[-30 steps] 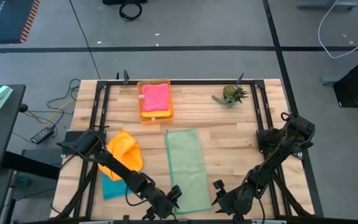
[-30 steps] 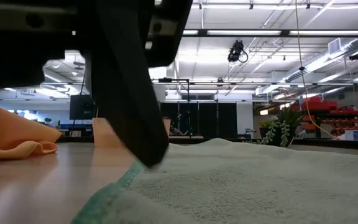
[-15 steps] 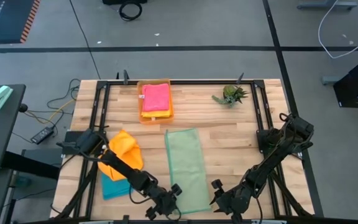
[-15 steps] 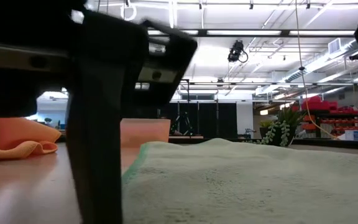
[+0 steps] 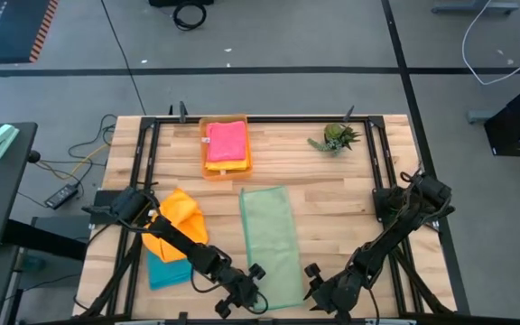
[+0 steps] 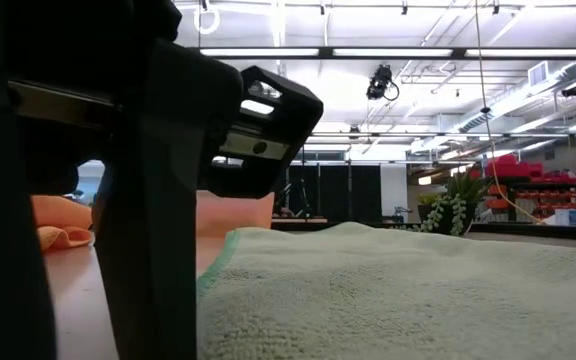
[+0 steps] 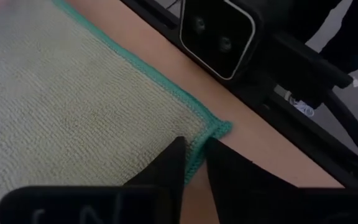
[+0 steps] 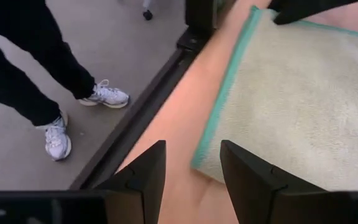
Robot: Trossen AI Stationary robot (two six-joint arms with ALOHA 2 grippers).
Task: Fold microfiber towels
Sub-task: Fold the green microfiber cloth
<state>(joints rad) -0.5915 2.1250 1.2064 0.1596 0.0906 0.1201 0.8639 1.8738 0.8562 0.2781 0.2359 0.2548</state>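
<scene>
Up top, orange tray (image 5: 238,169) with pink towel (image 5: 227,141) over yellow towel (image 5: 215,166).

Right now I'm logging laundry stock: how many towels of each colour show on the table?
Sage green towel: 1
Pink towel: 1
Yellow towel: 1
Orange towel: 1
Teal towel: 1
Total: 5

Bare wood betw green towel (image 5: 274,244) & right frame rail (image 5: 388,171) lay open. Left side crowded: orange towel (image 5: 177,221), teal towel (image 5: 164,269). Far edge blocked by tray (image 5: 208,168) & plant (image 5: 337,137).
</scene>
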